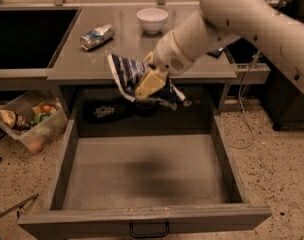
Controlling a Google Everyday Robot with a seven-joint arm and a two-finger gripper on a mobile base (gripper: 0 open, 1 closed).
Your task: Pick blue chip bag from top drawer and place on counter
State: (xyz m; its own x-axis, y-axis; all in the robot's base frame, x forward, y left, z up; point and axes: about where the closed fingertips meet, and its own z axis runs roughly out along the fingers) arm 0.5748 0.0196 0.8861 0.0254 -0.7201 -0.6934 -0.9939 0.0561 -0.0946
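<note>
My gripper [148,86] is shut on the blue chip bag [126,74], a crinkled dark blue bag with white lettering. It holds the bag in the air at the counter's front edge, above the back of the open top drawer [142,174]. The bag hangs partly over the counter [192,59] and partly over the drawer. The white arm reaches in from the upper right. A small flat dark wrapper [103,112] lies at the drawer's back left.
A crushed silver-blue can [97,36] and a white bowl [152,19] stand on the counter. A plastic bin with food items [24,121] sits on the floor at left. A black sink recess [27,34] lies left of the counter. Cables hang at right.
</note>
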